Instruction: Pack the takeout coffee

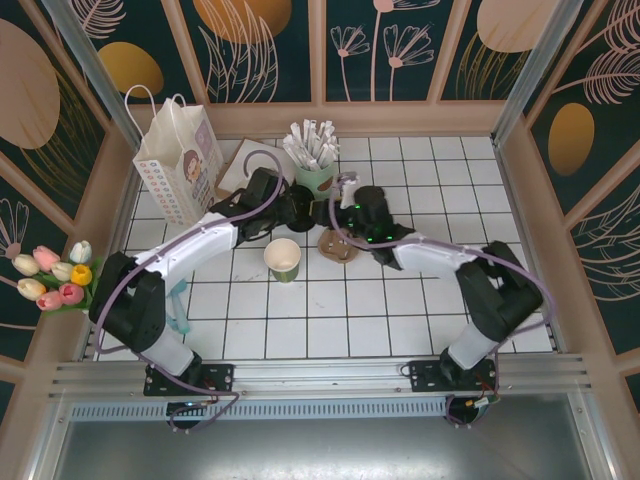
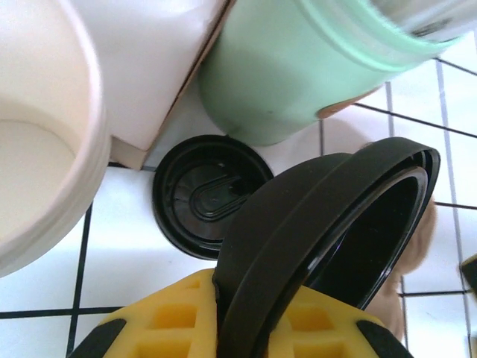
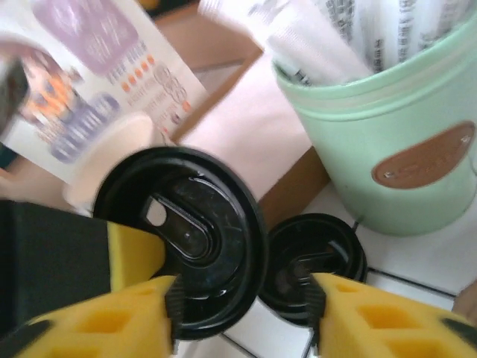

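Coffee cup [image 1: 283, 260]: upright on the tiles at mid-frame in the top view, green outside, pale inside, open at the top. Well clear of both sets of jaws, below and left of them, nothing touching it.

Above and right of it, left gripper [image 1: 300, 215] and right gripper [image 1: 340, 212] tip to tip.

From the left wrist: left gripper [image 2: 238, 317] at the bottom edge, yellow pads [image 2: 175, 321] clamped tight on the rim of a black lid [image 2: 328, 224], lid tilted up on edge.

From the right wrist: same lid [image 3: 182, 239] left of centre, pinched from the left by the other arm's pad. Right gripper [image 3: 242, 298] at the bottom edge, jaws spread wide, gripping nothing; lid's lower rim right by the left-of-frame finger, contact not clear.

Second lid [image 3: 313, 261] flat on the tiles, lower centre.

Pale green cup [image 3: 387, 142] with wrapped sticks at upper right. Bag [image 1: 180, 160] at upper left of the top view.
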